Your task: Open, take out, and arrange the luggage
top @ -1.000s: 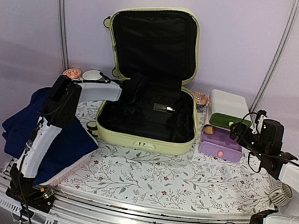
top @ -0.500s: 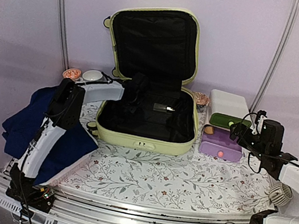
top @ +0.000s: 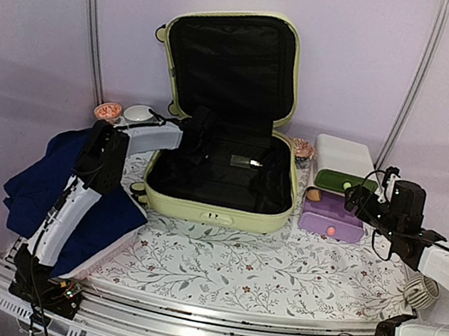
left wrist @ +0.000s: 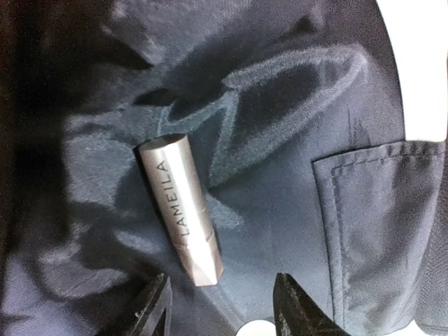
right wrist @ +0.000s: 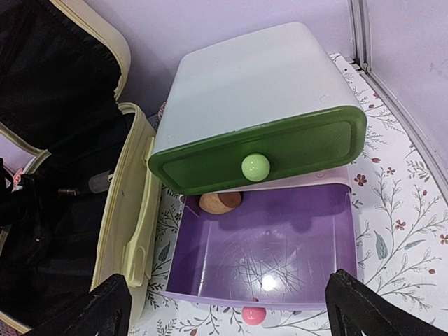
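The luggage (top: 215, 212), a pale yellow-green hard-shell suitcase, lies open mid-table with its lid (top: 230, 64) propped upright and black lining showing. My left gripper (top: 200, 135) reaches into the lower half from the left. In the left wrist view a silver tube marked LAMEILA (left wrist: 178, 206) lies on the dark lining. My left gripper (left wrist: 220, 302) is open, and the tube's near end lies just ahead of its fingertips without touching them. My right gripper (top: 357, 196) hovers wide open and empty over the pulled-out purple drawer (right wrist: 266, 252).
A white drawer box (top: 342, 154) with a shut green drawer (right wrist: 259, 150) stands right of the suitcase; a brown lump (right wrist: 220, 201) lies in the purple drawer. Blue cloth (top: 40, 179) is heaped at the left. Small bowls (top: 108, 110) sit behind it. A white coil (top: 421, 294) lies at the right.
My left arm's elbow has shifted a little to the right while its gripper stays inside the suitcase. The right arm has not moved.
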`<act>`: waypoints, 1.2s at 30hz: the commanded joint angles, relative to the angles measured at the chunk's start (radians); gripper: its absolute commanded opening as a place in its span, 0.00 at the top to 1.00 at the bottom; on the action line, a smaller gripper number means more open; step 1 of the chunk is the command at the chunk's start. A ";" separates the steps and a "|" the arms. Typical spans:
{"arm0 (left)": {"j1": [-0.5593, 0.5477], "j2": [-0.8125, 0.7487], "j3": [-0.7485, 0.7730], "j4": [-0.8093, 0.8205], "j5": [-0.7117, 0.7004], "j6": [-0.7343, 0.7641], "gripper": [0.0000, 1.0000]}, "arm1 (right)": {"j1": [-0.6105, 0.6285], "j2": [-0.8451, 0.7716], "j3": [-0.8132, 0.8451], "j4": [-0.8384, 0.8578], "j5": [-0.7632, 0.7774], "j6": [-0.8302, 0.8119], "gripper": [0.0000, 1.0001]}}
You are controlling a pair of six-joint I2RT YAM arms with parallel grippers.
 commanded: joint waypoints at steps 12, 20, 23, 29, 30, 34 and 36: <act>0.073 0.147 0.026 0.091 0.114 -0.045 0.64 | -0.006 0.013 -0.017 0.018 -0.014 0.023 0.01; 0.093 0.159 0.015 0.186 0.150 -0.033 0.65 | -0.005 0.020 -0.020 0.020 -0.027 0.034 0.01; 0.101 0.154 0.001 0.212 0.145 -0.026 0.52 | -0.005 0.021 -0.022 0.024 -0.036 0.037 0.02; 0.118 0.156 -0.022 0.254 0.151 -0.040 0.55 | -0.005 0.014 -0.027 0.024 -0.046 0.045 0.02; 0.121 0.157 -0.026 0.263 0.153 -0.045 0.56 | -0.006 0.011 -0.027 0.024 -0.046 0.045 0.02; 0.134 0.156 -0.060 0.318 0.177 -0.080 0.63 | -0.006 0.001 -0.028 0.020 -0.049 0.048 0.02; 0.140 0.154 -0.073 0.349 0.192 -0.089 0.74 | -0.006 -0.004 -0.030 0.019 -0.049 0.050 0.02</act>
